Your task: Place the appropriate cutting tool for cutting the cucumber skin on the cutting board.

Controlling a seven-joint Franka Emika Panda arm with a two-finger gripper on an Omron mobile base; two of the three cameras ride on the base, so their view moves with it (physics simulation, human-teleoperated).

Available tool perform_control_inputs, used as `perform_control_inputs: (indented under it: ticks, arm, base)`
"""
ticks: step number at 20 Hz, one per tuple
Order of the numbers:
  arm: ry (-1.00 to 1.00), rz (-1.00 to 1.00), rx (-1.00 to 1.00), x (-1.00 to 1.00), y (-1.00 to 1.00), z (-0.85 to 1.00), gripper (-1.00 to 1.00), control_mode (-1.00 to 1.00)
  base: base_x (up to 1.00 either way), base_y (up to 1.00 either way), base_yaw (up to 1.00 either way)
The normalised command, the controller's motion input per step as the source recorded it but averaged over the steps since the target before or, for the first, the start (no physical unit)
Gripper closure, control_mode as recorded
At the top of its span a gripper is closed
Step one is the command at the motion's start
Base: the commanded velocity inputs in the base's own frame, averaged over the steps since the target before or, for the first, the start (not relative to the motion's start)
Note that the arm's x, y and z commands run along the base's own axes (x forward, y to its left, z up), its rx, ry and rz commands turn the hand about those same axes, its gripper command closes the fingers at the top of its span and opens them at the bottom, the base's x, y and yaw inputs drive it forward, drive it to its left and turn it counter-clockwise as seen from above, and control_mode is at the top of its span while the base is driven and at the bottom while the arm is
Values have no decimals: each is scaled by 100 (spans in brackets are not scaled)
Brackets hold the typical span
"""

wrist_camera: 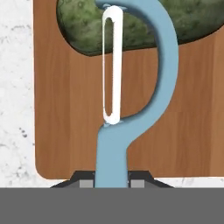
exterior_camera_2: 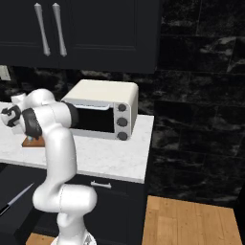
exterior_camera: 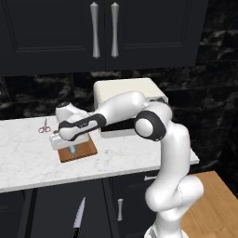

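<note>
Peeler (wrist_camera: pixel 131 87) first, since it sits nearest in my hand view: its light-blue handle rises from between my gripper's (wrist_camera: pixel 112 183) two dark finger tips, which are pinched tight on it, and its white blade loop stands out over the reddish-brown cutting board (wrist_camera: pixel 65 122). Beyond the blade lies the dark-green cucumber (wrist_camera: pixel 140 26), on the board's far part; its top is cut off by the edge of the view, and I cannot tell whether the peeler head touches it or hangs above it. White marble counter (wrist_camera: pixel 15 87) shows along the board's left edge and past its rounded near corner. From the left base view I get what my hand view does not: the board (exterior_camera: pixel 79 152) lies near the middle of the counter (exterior_camera: pixel 28 158), my white hand covers most of it, and a speck of blue peeler (exterior_camera: pixel 72 148) peeks out beneath. Pink-handled scissors (exterior_camera: pixel 44 126) lie farther back toward the counter's left rear, apart from the board. A toaster oven (exterior_camera: pixel 130 90) stands at the back behind my forearm. Below the counter's front edge a black-handled knife (exterior_camera: pixel 78 218) shows against the dark cabinets. In the right base view my own arm hides nearly all of the board (exterior_camera_2: pixel 33 142); the oven (exterior_camera_2: pixel 103 110) is plain there, and the knife (exterior_camera_2: pixel 16 198) is cut off at the picture's left edge.
</note>
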Motion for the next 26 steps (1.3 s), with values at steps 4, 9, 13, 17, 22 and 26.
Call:
perform_control_inputs:
  ticks: [4, 9, 13, 17, 22, 26]
  arm:
    - [0, 0, 0, 6, 0, -36, -100, -100]
    - [0, 0, 0, -3, 0, -5, -100, -100]
    - [0, 0, 0, -33, -12, 9, -100, -100]
    - [-1, 0, 0, -71, -33, 56, -100, -100]
    - [-2, 0, 0, -67, -42, 70, -100, -100]
    - [-2, 0, 0, -43, -29, 41, -100, -100]
  base:
    - [0, 0, 0]
    - [0, 0, 0]
    - [0, 0, 0]
    - [0, 0, 0]
    - [0, 0, 0]
    - [0, 0, 0]
